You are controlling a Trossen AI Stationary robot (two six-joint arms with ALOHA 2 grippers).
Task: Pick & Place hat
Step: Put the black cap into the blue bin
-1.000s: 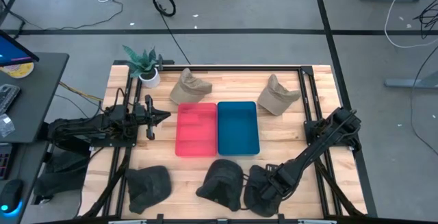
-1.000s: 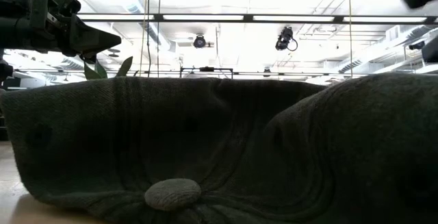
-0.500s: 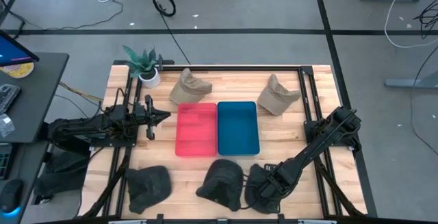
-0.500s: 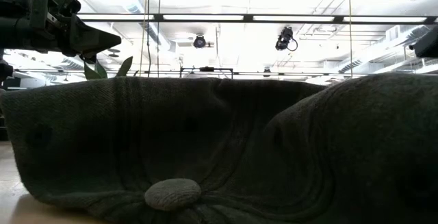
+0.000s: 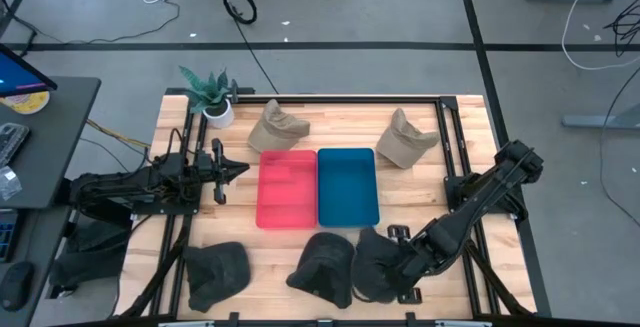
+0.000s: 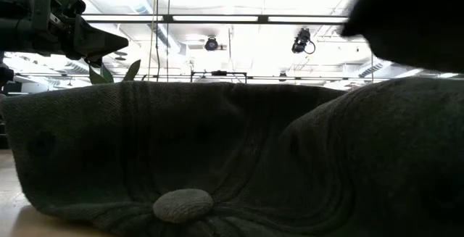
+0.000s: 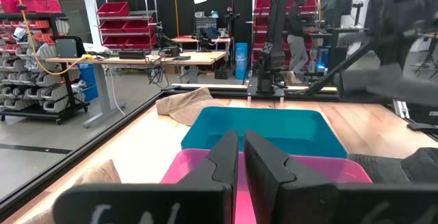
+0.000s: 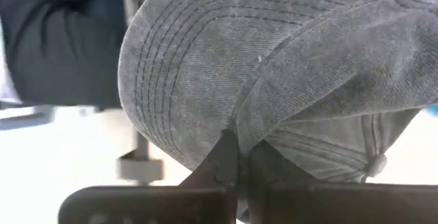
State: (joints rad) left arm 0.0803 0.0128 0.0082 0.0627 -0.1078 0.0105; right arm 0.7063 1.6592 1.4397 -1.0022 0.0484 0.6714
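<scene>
We have our right gripper (image 5: 392, 270) at the worktop's near edge, jaws clamped on the dark hat (image 8: 274, 80). It is grasped, not yet placed; carrying to the trays (image 5: 318, 187) remains. Our left gripper (image 5: 232, 170) waits near the left edge, jaws closed, holding nothing.

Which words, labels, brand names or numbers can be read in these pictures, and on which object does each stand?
None can be read.
Pale marks on the left end effector mount: blurred, unreadable.
The dark hat, pink tray and blue tray: no visible text.
</scene>
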